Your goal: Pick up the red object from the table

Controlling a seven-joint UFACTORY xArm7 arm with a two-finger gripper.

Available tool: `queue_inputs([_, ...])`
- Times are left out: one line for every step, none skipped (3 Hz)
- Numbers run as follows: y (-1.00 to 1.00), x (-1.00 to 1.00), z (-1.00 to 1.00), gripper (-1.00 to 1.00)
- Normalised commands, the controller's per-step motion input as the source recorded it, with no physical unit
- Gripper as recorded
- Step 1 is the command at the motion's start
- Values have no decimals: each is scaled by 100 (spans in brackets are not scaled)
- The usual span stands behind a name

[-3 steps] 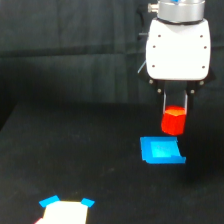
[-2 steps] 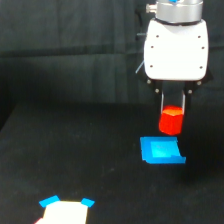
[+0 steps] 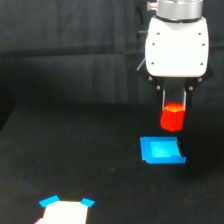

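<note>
The red object is a small red-orange hexagonal block with an orange top. It hangs in the air between the two dark fingers of my gripper, which is shut on it. The gripper's white body is at the upper right of the exterior view. The block is well above the black table, over the far edge of a flat blue piece.
The flat blue piece lies on the table just below the gripper. A white sheet with blue corners lies at the lower left of the exterior view. A dark curtain forms the backdrop.
The gripper has risen with the red object in it, so the gap between the block and the blue piece has grown.
</note>
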Motion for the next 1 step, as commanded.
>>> queue_inputs([-9, 28, -53, -84])
